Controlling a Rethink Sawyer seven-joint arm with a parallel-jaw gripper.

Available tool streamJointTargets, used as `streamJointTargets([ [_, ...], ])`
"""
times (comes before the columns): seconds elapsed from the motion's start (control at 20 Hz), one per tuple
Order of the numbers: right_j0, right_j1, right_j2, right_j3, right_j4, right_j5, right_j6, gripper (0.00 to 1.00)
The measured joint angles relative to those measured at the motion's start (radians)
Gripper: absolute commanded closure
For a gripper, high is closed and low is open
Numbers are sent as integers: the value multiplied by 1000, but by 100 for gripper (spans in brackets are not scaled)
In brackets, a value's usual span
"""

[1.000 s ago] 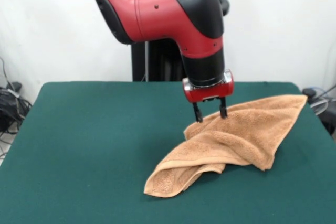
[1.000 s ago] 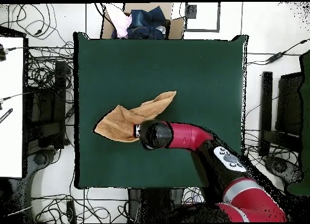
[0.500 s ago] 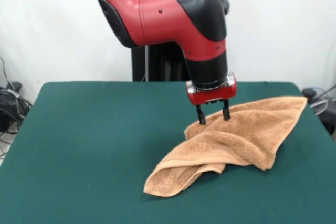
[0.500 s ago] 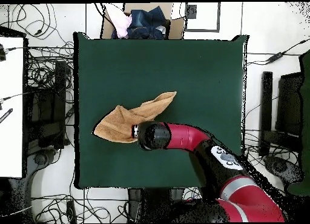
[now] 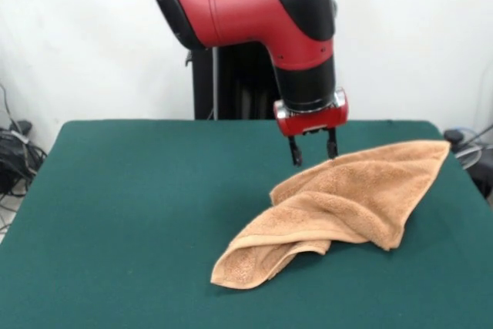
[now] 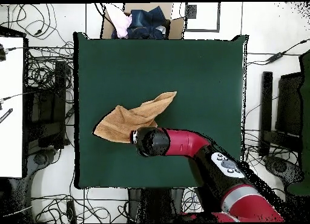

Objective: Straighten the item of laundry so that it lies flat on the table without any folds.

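The item of laundry (image 5: pixel 339 206) is a tan terry towel lying crumpled on the green table (image 5: pixel 139 213), folded over on itself with one corner stretched toward the right edge and a rolled end at the front. In the overhead view the laundry (image 6: pixel 130 117) runs diagonally across the table (image 6: pixel 200 70). My gripper (image 5: pixel 313 153) hangs open just above the towel's upper fold, with nothing between its fingers. The arm's wrist (image 6: pixel 151 141) hides the gripper from above.
A cardboard box (image 6: pixel 142 22) with clothes in it stands beyond the table's top edge in the overhead view. Cables lie on the floor around the table, and a white desk (image 6: pixel 11 106) stands at the left.
The gripper has risen off the towel's upper fold, staying open. The towel has not moved.
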Motion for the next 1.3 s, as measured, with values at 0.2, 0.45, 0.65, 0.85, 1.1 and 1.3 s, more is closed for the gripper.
streamJointTargets([
  [0.2,-8,-16,0,34,0,0,0,0],
  [0.45,-13,-10,-2,65,-7,-3,0,0],
  [0.65,-13,12,-2,66,-21,-25,0,0],
  [0.85,-10,58,-2,66,-39,-99,0,0],
  [1.1,0,85,-2,66,-39,-141,0,0],
  [1.3,14,73,-2,71,-39,-141,0,0],
])
